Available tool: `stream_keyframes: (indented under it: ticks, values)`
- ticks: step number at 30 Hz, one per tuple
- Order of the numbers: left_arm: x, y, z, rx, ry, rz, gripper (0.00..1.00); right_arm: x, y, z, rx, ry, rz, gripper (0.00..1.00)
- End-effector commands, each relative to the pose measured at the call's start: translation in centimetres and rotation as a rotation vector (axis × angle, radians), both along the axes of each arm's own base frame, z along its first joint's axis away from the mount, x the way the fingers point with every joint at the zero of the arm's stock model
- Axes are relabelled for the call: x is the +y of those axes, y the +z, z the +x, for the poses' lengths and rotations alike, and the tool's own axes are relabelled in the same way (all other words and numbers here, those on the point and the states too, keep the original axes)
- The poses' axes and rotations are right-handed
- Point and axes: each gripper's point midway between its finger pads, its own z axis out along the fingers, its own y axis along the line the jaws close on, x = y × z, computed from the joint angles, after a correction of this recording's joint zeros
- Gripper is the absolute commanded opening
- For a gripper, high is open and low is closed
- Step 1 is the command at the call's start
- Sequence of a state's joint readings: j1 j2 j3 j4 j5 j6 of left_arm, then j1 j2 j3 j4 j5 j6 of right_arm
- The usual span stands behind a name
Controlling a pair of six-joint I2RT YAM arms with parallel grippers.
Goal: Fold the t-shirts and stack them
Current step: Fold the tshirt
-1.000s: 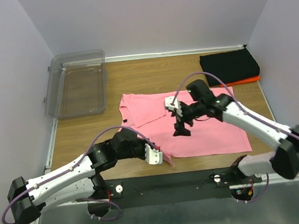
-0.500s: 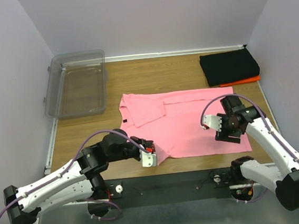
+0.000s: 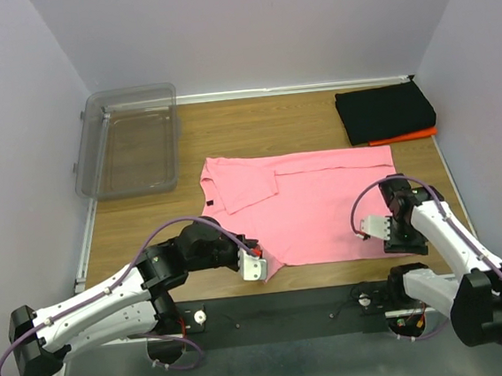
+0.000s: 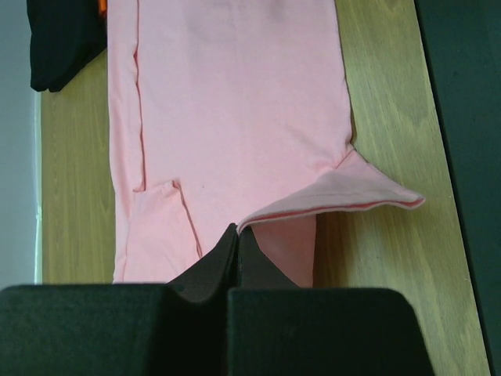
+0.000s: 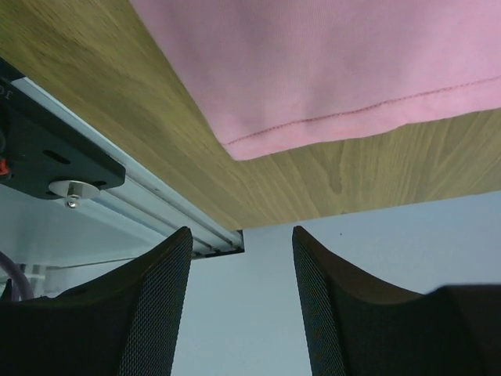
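One wooden table (image 3: 254, 125), lilac walls (image 3: 253, 28), left gripper (image 4: 237, 235) clamping pink t-shirt (image 3: 324, 208), right gripper (image 5: 241, 236) parted, empty

Salmon-pink t-shirt (image 3: 324, 208): soft matt cloth, fine and even, with a darker stitched hem line along one edge. Black t-shirt (image 3: 384, 111): matt cloth, dull and slightly fuzzy-looking. Orange t-shirt (image 3: 413, 134): cloth, only a thin bright strip on show. Table (image 3: 263, 125): wood-grain top, smooth, faint satin sheen. Bin (image 3: 131, 142): clear plastic, glossy, catches light along the rim. Left claw (image 4: 233, 236): matt black plastic, smooth faces. Right claw (image 5: 241, 235): black fingers (image 5: 160, 313) with a fine mesh-like texture on the inner faces. Rail (image 5: 156, 207): pale metal, smooth, lightly reflective. Arm shells (image 3: 94, 311): white plastic, smooth, mildly glossy.
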State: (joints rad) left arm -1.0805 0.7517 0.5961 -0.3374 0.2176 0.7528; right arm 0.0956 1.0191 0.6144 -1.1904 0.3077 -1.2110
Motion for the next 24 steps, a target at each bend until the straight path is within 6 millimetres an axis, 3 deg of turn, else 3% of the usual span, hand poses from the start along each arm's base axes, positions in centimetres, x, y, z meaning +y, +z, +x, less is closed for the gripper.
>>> stream_keyframes:
  ticks: [1, 24]
  values:
    - [-0.2, -0.3, 0.0, -0.005, -0.002, -0.004, 0.0, -1.1, -1.3, 0.0, 0.065, 0.026, -0.034, 0.59]
    - [-0.2, -0.6, 0.1, 0.004, 0.01, 0.001, 0.0, -1.0, -5.9, 0.0, 0.127, 0.03, 0.035, 0.54]
